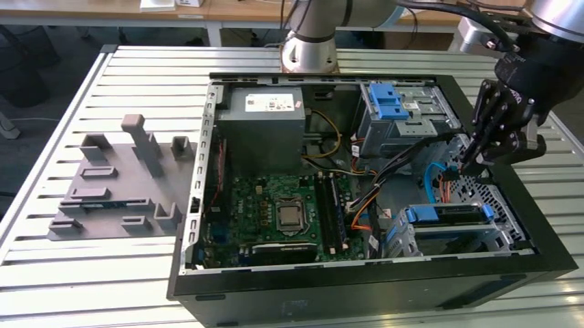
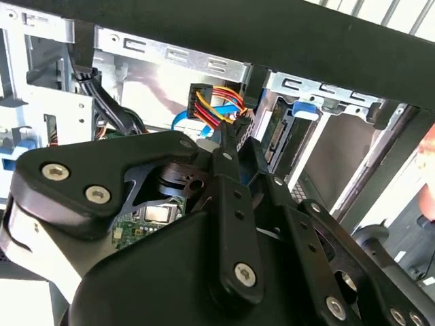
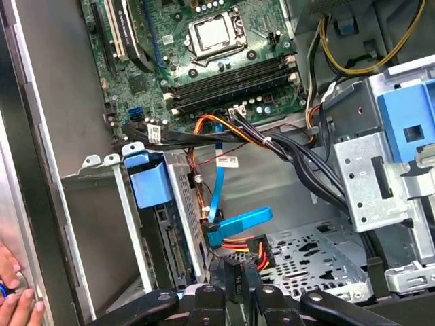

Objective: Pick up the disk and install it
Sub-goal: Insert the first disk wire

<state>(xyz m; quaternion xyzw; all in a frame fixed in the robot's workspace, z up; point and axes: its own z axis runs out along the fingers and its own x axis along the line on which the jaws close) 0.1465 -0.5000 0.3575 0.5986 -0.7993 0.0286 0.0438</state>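
The open computer case (image 1: 365, 290) lies on its side on a slatted metal table (image 1: 82, 287). Reading the exterior view as a clock face centred on the case, the disk (image 1: 444, 214) sits at 4 o'clock, slotted into a metal drive cage, with its blue rails showing along its upper edge. In the first wrist view the disk (image 3: 166, 248) stands edge-on inside that cage, a blue plastic tab (image 3: 149, 185) above it.

The gripper (image 1: 472, 158) hangs at 3 o'clock, just inside the case wall, pointing down into the bay between the disk's cage and the upper drive bays. Its fingers are slightly open, with a small gap between them. In the first wrist view the gripper (image 3: 234, 282) is just above a bundle of red, yellow and black wires (image 3: 248, 246) and near a blue flat cable (image 3: 238, 224); whether it pinches anything I cannot tell. It is clear of the disk.

The motherboard (image 1: 273, 212) fills 7 to 8 o'clock, the grey power supply box (image 1: 264, 116) is at 11 o'clock, and a blue latch (image 1: 388, 102) is at 1 o'clock. A grey moulded fixture (image 1: 119, 184) rests on the table at 9 o'clock, right beside the case. A person's hand (image 3: 13, 299) shows outside the case wall.
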